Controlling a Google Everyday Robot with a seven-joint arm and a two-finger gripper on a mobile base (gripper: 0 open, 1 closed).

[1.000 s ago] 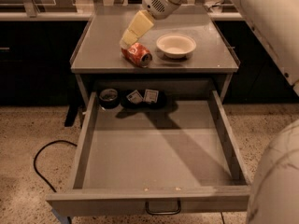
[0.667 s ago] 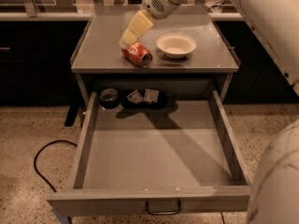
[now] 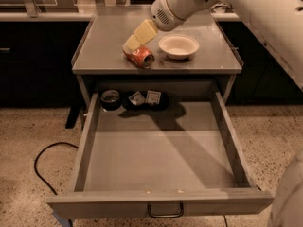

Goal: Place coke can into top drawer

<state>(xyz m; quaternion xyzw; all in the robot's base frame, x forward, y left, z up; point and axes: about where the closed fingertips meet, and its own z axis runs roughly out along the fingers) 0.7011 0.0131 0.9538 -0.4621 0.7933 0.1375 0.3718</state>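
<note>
The coke can lies on its side on the grey cabinet top, near the front edge and left of a white bowl. My gripper comes down from the upper right and hovers above the can's upper left end, not touching it. The top drawer is pulled fully open below the cabinet top. Its floor is mostly bare, and its dark wire handle is at the front.
At the back of the drawer sit a small dark round tin and two small packets on a dark patch. A black cable loops on the speckled floor at the left. My white arm crosses the upper right.
</note>
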